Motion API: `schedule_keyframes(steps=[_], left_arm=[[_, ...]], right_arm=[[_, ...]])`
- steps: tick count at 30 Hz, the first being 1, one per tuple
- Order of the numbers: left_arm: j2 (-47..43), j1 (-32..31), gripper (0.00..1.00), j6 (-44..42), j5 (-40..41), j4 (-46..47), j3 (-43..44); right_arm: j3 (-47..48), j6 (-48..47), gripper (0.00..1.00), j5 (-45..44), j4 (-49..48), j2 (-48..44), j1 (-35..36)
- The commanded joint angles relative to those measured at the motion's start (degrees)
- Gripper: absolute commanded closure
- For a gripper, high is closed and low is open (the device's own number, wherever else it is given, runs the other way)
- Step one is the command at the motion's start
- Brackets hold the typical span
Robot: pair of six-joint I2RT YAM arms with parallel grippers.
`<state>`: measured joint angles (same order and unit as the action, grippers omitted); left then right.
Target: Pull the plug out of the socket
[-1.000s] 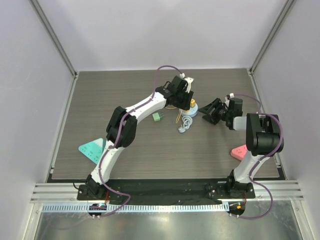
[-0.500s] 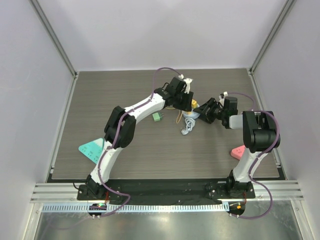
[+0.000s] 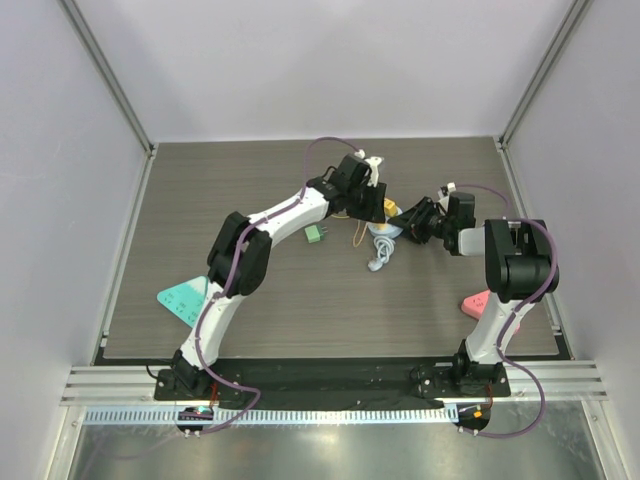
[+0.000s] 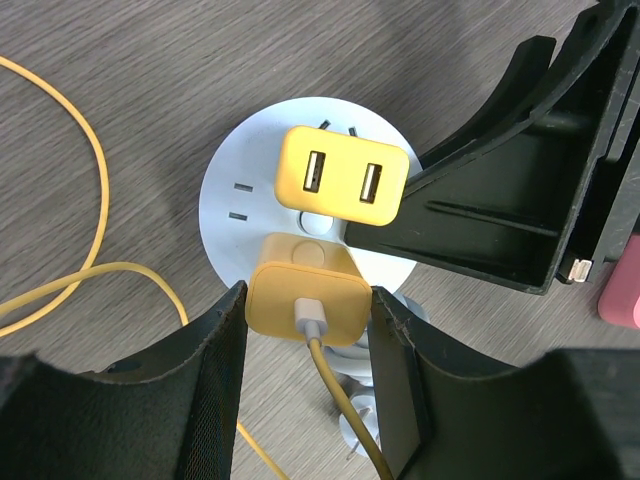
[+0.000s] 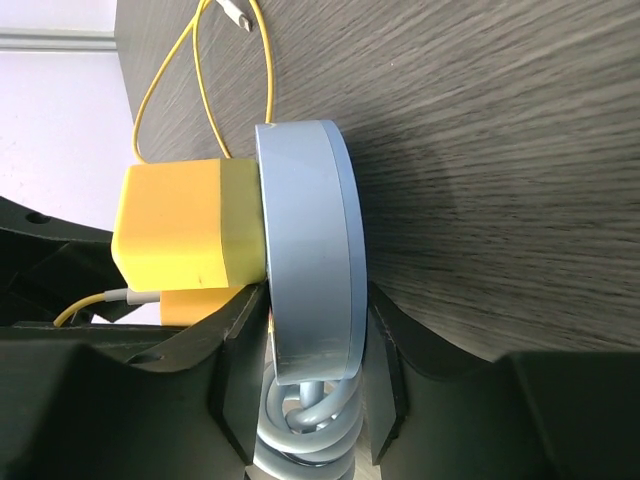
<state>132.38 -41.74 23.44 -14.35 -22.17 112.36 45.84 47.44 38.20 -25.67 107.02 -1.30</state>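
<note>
Centre of top view, on wood surface (image 3: 330,300): round pale socket (image 4: 250,200) holding yellow adapter (image 4: 342,182), yellow plug (image 4: 305,290) below it. Left gripper (image 4: 308,312): jaws pinching plug, cable (image 4: 345,420) running to frame bottom. Right gripper (image 5: 312,335): jaws clamped on socket rim.

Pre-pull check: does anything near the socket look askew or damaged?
Nothing stands out. The cabled plug and USB adapter sit flush in the socket; left gripper grips the plug, right gripper straddles the socket.
</note>
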Motion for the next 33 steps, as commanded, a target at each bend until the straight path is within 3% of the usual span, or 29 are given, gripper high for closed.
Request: schedule_keyframes(steps=[1,3,5,7,12,18,20,23,25,29,31,33], left_arm=[[-4.14,-0.54,1.0,2.57,-4.19,4.33,-0.21],[-4.41,-0.98,1.0,2.92,-2.62,4.33,-0.12],[-4.93,-2.46,1.0,1.09,4.19,1.53,1.36],[-5.02,-3.7,1.0,-0.49,8.36,-1.71,2.6],[-5.9,-4.23,1.0,0.11,8.12,-1.47,2.52],[-7.74,-2.12,1.0,9.07,-2.96,8.97,-2.57],[-8.19,-1.95,1.0,9.69,-0.09,8.64,-3.28],[-7.58,-2.91,1.0,6.01,10.86,0.58,0.3],[-7.66,-3.53,1.0,4.51,12.85,-2.52,0.58],[-9.94,-1.08,1.0,9.41,6.55,2.29,-6.07],[-10.91,0.42,1.0,15.81,0.65,9.15,-9.42],[-11.26,1.04,1.0,16.29,4.12,7.52,-9.01]], right_arm=[[1.97,-0.42,0.7,-0.67,-1.05,0.64,0.07],[2.05,-0.51,0.75,-0.75,-0.87,0.73,-0.02],[2.49,-1.03,0.85,-1.28,0.26,0.91,-0.11],[2.76,-1.38,0.99,-1.63,1.23,0.99,-0.19],[3.73,-1.91,0.99,-3.91,4.57,1.43,-0.19],[3.37,-1.65,0.99,-4.8,5.19,1.35,-1.33],[3.11,-1.04,0.99,-4.27,4.49,1.7,-1.6],[2.93,-1.03,0.99,-4.09,4.23,1.7,-1.69],[2.93,-1.12,0.99,-4.18,4.23,1.61,-1.69],[2.93,-1.12,0.99,-4.18,4.23,1.7,-1.69],[2.85,-1.21,0.99,-4.18,4.23,1.44,-1.69],[2.67,-1.21,0.99,-4.44,4.23,1.35,-1.69]])
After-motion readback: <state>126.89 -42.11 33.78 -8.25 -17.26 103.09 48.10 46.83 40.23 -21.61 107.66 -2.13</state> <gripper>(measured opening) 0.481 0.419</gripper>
